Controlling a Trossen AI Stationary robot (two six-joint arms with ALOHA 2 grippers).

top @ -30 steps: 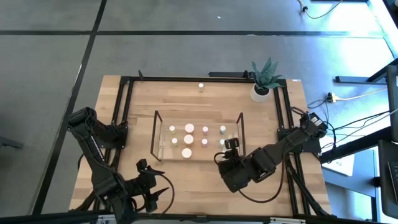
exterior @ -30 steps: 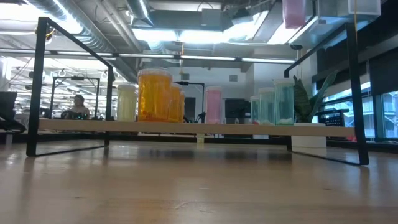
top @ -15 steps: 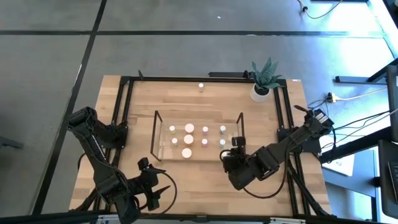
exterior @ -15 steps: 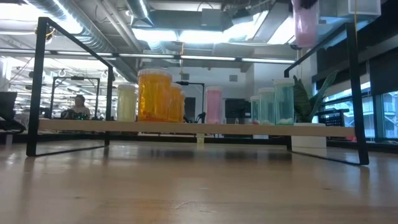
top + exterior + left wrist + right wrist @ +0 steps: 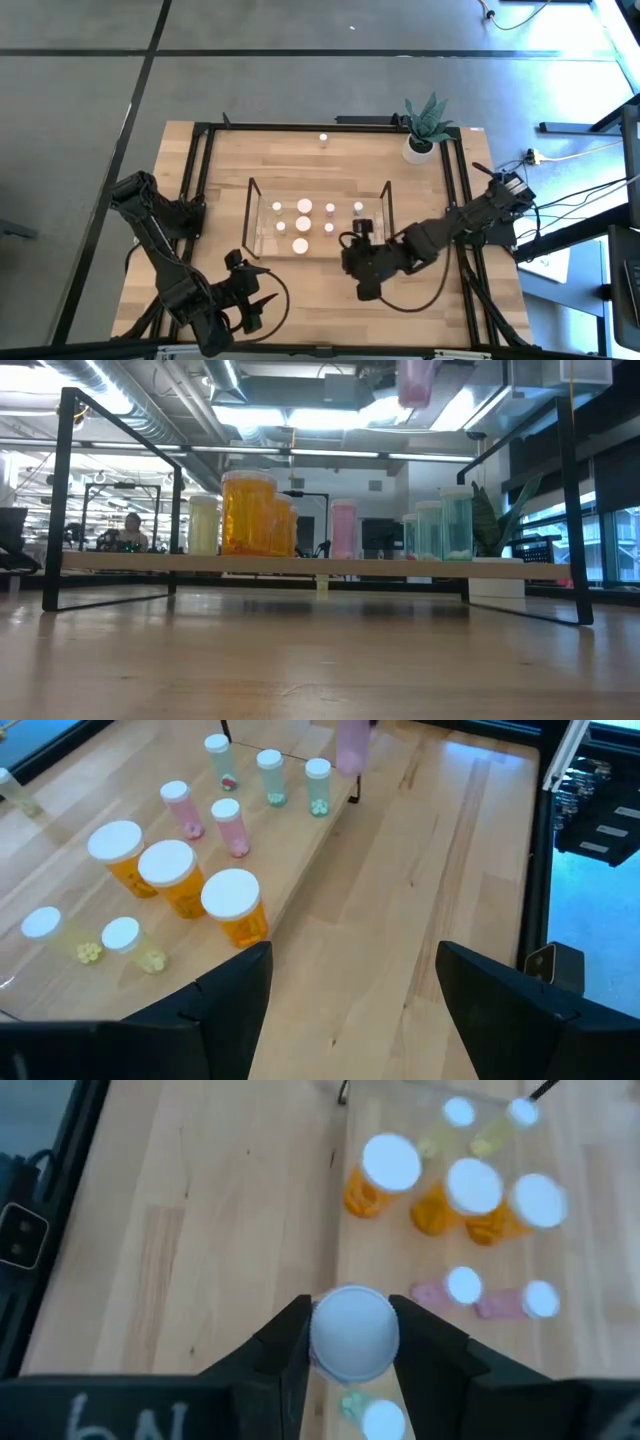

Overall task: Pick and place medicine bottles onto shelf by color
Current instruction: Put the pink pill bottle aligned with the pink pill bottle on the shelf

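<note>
The clear shelf (image 5: 252, 218) stands mid-table and carries several white-capped medicine bottles: orange ones (image 5: 172, 880), yellowish ones (image 5: 125, 942), pink ones (image 5: 228, 824) and green ones (image 5: 271, 776), all upright on their bases. My right gripper (image 5: 358, 236) hovers over the shelf's right part, shut on a pink bottle (image 5: 416, 382) that also shows in the left wrist view (image 5: 352, 745). My left gripper (image 5: 350, 1010) stands open near the table's front left (image 5: 258, 306), holding nothing. One small bottle (image 5: 323, 139) stands alone near the far edge. My right gripper pinches the pink bottle between its two fingers (image 5: 285, 1342), at the upper end by the white cap (image 5: 324, 1342). The fingers slant down from the table's near right side. The bottle is lifted clear above the shelf, roughly upright with its cap up.
A potted plant in a white pot (image 5: 421, 146) stands at the far right corner. A black metal frame (image 5: 205, 160) runs round the table top. Bare wood lies in front of the shelf (image 5: 310, 290) and behind it.
My right gripper has carried the pink bottle toward the table's left, from beside the shelf's right end to above its right part, tipping as it went. The bottle stays clear of the shelf. The bottles on the shelf have not moved.
</note>
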